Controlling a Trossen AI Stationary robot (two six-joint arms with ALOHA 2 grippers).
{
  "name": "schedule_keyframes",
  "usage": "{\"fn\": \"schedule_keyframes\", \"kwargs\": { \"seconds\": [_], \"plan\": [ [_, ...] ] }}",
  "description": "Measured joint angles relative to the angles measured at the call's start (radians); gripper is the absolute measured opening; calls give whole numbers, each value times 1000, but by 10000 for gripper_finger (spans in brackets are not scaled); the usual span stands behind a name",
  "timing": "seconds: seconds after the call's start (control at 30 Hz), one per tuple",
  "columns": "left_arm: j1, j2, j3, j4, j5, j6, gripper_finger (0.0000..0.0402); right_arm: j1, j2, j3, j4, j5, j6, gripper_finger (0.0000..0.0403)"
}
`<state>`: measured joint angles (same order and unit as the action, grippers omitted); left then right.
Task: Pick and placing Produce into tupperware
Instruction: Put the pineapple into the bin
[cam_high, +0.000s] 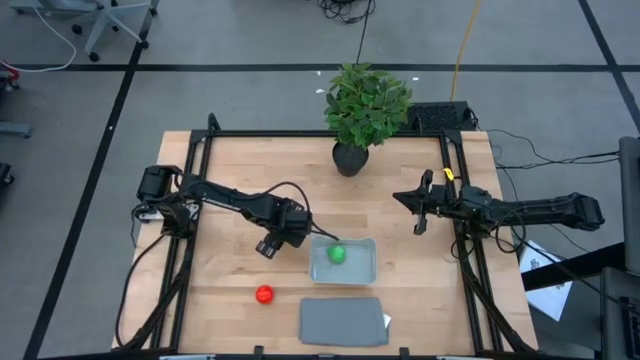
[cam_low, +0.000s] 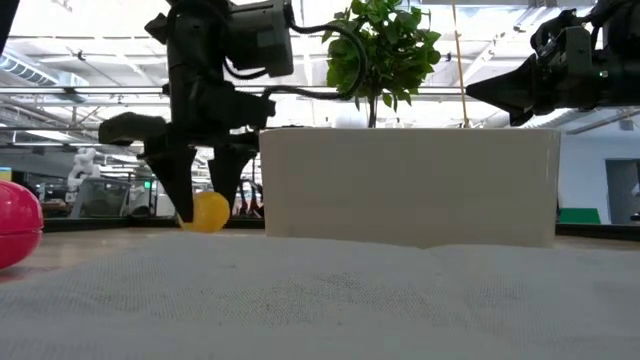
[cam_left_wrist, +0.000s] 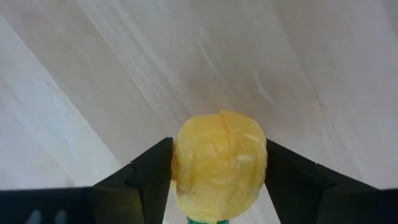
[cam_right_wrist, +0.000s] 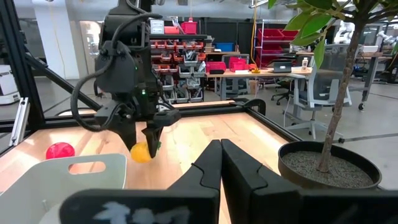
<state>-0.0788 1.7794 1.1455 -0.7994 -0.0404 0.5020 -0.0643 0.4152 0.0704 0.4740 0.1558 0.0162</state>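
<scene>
A bumpy yellow toy fruit with a green tip (cam_left_wrist: 221, 165) sits pinched between the left gripper (cam_low: 205, 205) fingers, just above the pale wooden table (cam_high: 240, 160), beside the translucent grey-blue plastic tub (cam_high: 365, 268) holding a round green fruit (cam_high: 338, 254). A round red fruit (cam_high: 264, 294) lies nearby. The right gripper (cam_right_wrist: 219, 163), jaws pressed together, hovers near the potted plant (cam_high: 362, 105)

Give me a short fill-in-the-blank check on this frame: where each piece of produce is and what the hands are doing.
1. The left hand is closed on the ____ fruit.
2. The green fruit lies inside the ____.
3. The red fruit sits on the ____, outside the tub.
4. The right hand waits with fingers ____.

Missing words: yellow; tupperware; table; shut
</scene>
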Motion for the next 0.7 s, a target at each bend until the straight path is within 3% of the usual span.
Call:
{"fn": "schedule_keyframes", "kwargs": {
  "seconds": [0.7],
  "plan": [
    [67, -21, 290, -284, 53, 14, 223, 0, 0, 0, 0, 0, -2, 0]
  ]
}}
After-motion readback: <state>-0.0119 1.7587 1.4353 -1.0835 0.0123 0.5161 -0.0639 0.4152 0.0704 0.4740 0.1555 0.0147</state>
